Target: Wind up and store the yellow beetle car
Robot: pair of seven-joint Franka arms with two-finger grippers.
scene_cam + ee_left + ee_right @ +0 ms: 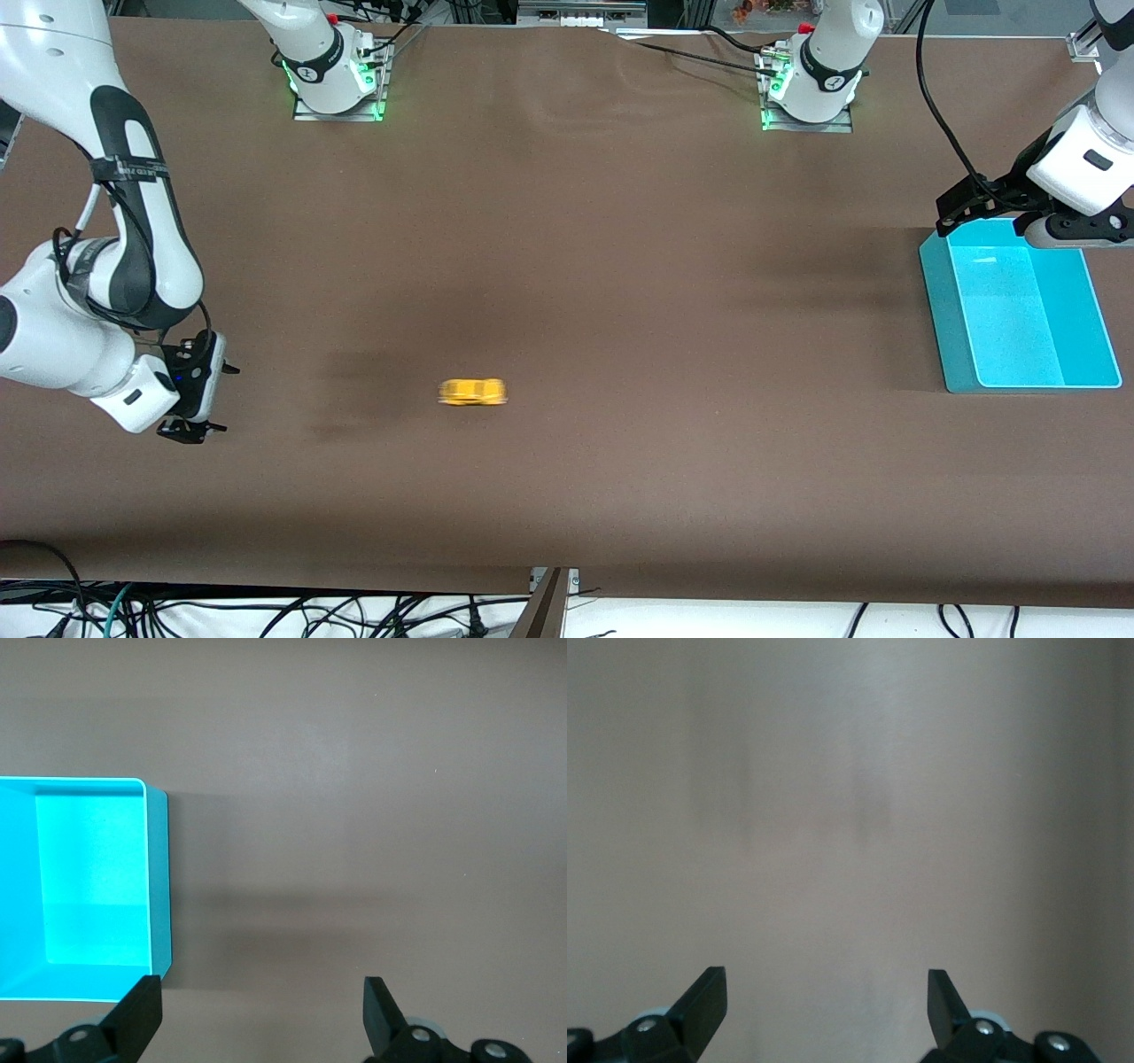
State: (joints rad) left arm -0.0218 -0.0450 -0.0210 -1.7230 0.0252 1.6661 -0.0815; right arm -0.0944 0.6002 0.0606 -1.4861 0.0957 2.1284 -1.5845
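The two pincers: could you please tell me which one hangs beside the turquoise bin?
The left pincer, at the turquoise bin; the right pincer hangs open near the yellow beetle car.

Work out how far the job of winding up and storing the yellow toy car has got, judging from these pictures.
Winding looks done: the toy car sits free on the table, blurred as if rolling, apart from the open right gripper. Nothing is in hand: the left gripper waits open by the blue bin. Left to do: pick up the car and put it in the bin, which looks empty.
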